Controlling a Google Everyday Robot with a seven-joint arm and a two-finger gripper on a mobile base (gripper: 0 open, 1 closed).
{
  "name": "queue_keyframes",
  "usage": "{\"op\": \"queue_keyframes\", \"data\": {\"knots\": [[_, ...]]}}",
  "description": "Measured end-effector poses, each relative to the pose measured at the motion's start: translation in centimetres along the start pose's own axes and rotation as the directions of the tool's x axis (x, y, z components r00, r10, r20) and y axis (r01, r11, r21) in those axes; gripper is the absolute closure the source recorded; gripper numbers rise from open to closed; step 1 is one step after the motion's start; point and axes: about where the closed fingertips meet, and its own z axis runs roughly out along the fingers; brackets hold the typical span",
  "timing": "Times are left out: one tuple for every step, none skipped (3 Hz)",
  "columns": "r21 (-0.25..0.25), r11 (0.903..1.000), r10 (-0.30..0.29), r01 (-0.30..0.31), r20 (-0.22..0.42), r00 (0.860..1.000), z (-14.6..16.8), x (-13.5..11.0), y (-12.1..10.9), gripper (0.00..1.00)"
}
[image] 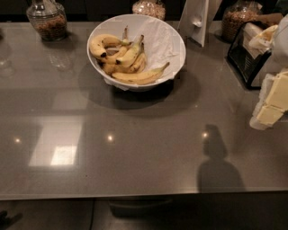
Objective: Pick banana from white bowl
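The white bowl [173, 33], lined with crumpled white paper, stands at the back middle of the grey table. It holds several bananas. The long, slim banana [140, 76] lies along the bowl's front rim with its thin stem pointing up to the right. Shorter, plumper spotted bananas [102, 45] are piled behind it to the left. My gripper [271, 104], cream-coloured, hangs at the right edge of the view, above the table and well to the right of the bowl, apart from it.
Glass jars stand at the back left [46, 20], back middle [148, 6] and back right [240, 18]. A white upright card [196, 20] stands just right of the bowl. A black wire rack [246, 58] sits at the right. The table's front edge [135, 195] runs across the bottom.
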Motion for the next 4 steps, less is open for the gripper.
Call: {"op": "queue_keyframes", "data": {"knots": [[0.082,0.9906,-0.120,0.109,0.140,0.983,-0.3,-3.1,-2.2,0.00],[0.121,0.9728,-0.225,0.197,0.286,0.931,0.0,-6.5,-4.7,0.00],[0.125,0.9643,-0.265,0.234,0.415,0.870,0.8,-9.8,-7.9,0.00],[0.116,0.9659,-0.258,0.232,0.501,0.826,1.8,-13.3,-11.6,0.00]]}}
